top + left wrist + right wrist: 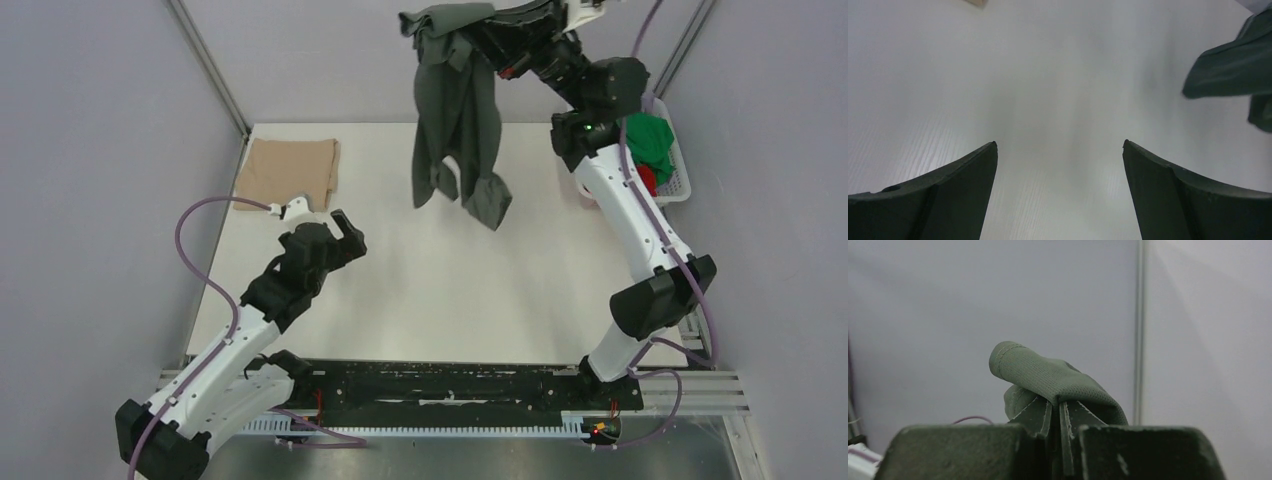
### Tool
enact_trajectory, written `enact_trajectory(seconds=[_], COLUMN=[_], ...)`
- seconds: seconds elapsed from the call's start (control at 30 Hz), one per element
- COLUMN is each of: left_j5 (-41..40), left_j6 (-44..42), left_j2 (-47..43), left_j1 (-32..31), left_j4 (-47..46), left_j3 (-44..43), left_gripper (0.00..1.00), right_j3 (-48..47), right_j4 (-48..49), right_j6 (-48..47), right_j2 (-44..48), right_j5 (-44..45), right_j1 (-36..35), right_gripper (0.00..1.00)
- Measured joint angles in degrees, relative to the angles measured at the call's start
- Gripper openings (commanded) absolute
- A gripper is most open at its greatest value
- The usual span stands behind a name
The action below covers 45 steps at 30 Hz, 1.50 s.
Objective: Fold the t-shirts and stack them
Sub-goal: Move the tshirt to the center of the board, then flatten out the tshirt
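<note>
- Lowering the dark grey t-shirt (455,110) onto the tabletop (450,300) for spreading is judged to be the step in hand. It is best brought down slowly, so that the hanging end lands first and the cloth is drawn out flat rather than dropped in a heap.
- The right pincer (1055,430) is clamped on a bunched fold of that t-shirt, with a hemmed edge curled up past the fingertips. The cloth is gripped at one spot only, so the garment is hung twisted.
- The t-shirt is suspended below the right pincer, high over the far middle of the tabletop. Whether its dangling ends touch the surface cannot be told.
- The left pincer (345,232) is held with its jaws wide apart and nothing between them, low over the tabletop, to the left of the t-shirt and well apart from it.
- A sleeve or lower corner would best be taken by the left pincer, so that the cloth can be stretched between the two arms.
- A folded beige-tan t-shirt (290,170) is laid at the far left corner, where the stack is judged to be meant. Green cloth (650,140) and red cloth (648,182) are seen in the white basket (682,185) at the far right.
</note>
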<state>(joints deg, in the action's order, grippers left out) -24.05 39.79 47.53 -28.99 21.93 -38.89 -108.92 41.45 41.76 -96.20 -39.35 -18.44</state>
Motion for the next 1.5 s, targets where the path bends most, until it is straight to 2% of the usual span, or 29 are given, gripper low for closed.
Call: enact_trajectory(seconds=[0.1, 0.2, 0.3, 0.4, 0.47, 0.53, 0.6, 0.63, 0.77, 0.87, 1.0, 1.1, 1.23, 1.3, 1.5], left_j5=[-0.57, -1.53, -2.84, -3.78, -4.26, -4.26, -3.76, -3.30, -0.24, 2.25, 5.77, 8.98, 13.73, 15.37, 17.55], left_j6=[0.15, 0.74, 1.92, 3.28, 4.02, 4.48, 4.76, 4.87, 5.09, 5.11, 5.14, 5.14, 5.11, 5.11, 5.07], left_j2=[-2.12, -4.81, -7.10, -8.55, -8.48, -7.48, -5.03, -3.50, 4.37, 9.66, 11.87, 11.72, 12.31, 14.03, 21.07], left_j1=[0.00, 0.00, 0.00, 0.00, 0.00, 0.00, 0.02, 0.02, 0.09, 0.94, 4.66, 9.66, 15.93, 16.94, 17.05], left_j4=[2.47, 5.49, 8.11, 10.16, 11.21, 11.56, 11.87, 11.80, 11.30, 11.47, 11.02, 9.90, 7.08, 5.70, 1.33], left_j3=[-0.20, -0.81, -1.49, -1.66, -1.66, -1.68, -1.88, -1.95, -1.99, -1.99, -1.16, 1.46, 5.22, 5.88, 5.88], left_gripper=[1.00, 1.00, 1.00, 1.00, 1.00, 1.00, 1.00, 1.00, 1.00, 1.00, 1.00, 1.00, 1.00, 0.99, 0.88], right_j3=[-0.28, 4.00, 15.15, 31.39, 46.10, 61.90, 72.94, 77.22, 84.08, 84.28, 83.47, 80.54, 74.07, 70.53, 59.87], right_j4=[-0.37, 0.20, -0.63, -4.98, -8.66, -13.00, -20.37, -25.24, -40.46, -43.23, -42.18, -41.16, -40.98, -40.63, -39.69], right_j6=[1.36, 1.73, 0.09, -3.39, -6.14, -9.53, -12.57, -14.47, -20.81, -25.99, -32.76, -35.89, -38.14, -38.62, -39.52], right_j2=[-1.99, -1.60, 2.89, 11.06, 19.06, 27.85, 34.67, 37.51, 43.82, 47.12, 46.73, 40.35, 30.36, 25.92, 13.16], right_j5=[-1.95, -2.47, -1.66, 0.42, 2.67, 9.22, 18.78, 25.51, 46.84, 52.22, 48.92, 44.46, 44.30, 44.76, 45.92], right_j1=[-4.70, -7.28, -7.52, -5.49, -2.40, 1.95, 5.38, 6.67, 7.19, 7.19, 7.19, 6.21, 2.12, 0.00, -4.52], right_gripper=[0.00, 0.00, 0.10, 0.23, 0.36, 0.68, 0.94, 0.98, 0.98, 0.98, 0.98, 0.98, 0.98, 0.98, 0.95])
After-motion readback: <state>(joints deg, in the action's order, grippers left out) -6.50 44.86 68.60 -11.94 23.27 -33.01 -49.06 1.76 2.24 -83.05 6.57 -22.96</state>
